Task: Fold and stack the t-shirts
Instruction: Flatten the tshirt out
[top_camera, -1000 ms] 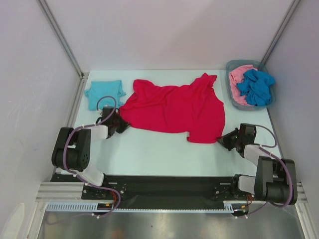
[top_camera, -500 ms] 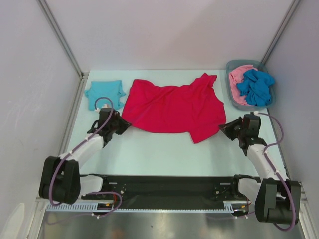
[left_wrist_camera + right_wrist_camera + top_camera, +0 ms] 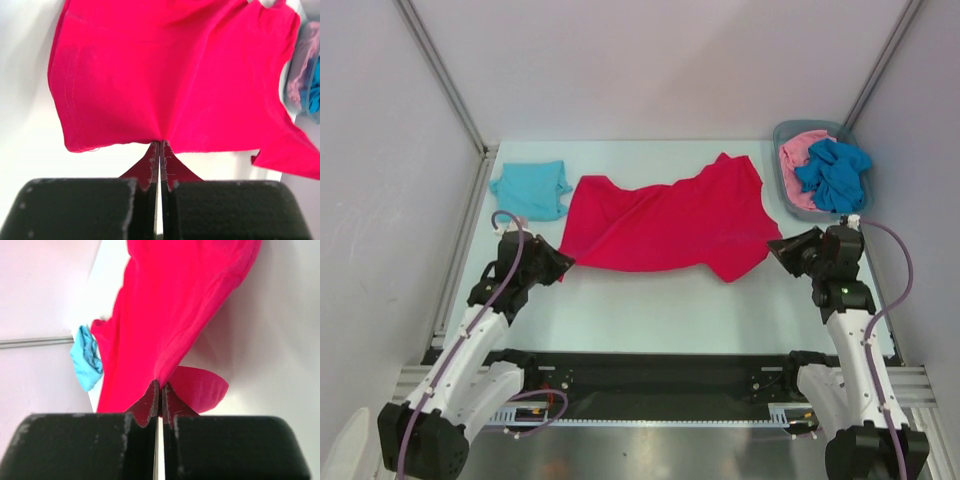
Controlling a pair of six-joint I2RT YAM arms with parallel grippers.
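A bright red t-shirt (image 3: 665,222) hangs stretched between both grippers above the middle of the table. My left gripper (image 3: 563,262) is shut on its left edge, and the wrist view shows the red cloth (image 3: 165,75) pinched at the fingertips (image 3: 160,145). My right gripper (image 3: 778,246) is shut on the right edge, the red fabric (image 3: 175,315) rising from its closed fingertips (image 3: 161,386). A light teal t-shirt (image 3: 530,189) lies folded at the back left. Pink (image 3: 801,153) and deeper blue (image 3: 833,175) t-shirts lie crumpled in the bin.
The grey plastic bin (image 3: 784,187) stands at the back right corner. Metal frame posts rise at both back corners, and pale walls close in on the left, right and rear. The arms' bases sit on a black rail at the near edge.
Both arms have risen, lifting the red t-shirt's near edge off the table and pulling it taut between them. Both grips stayed shut.
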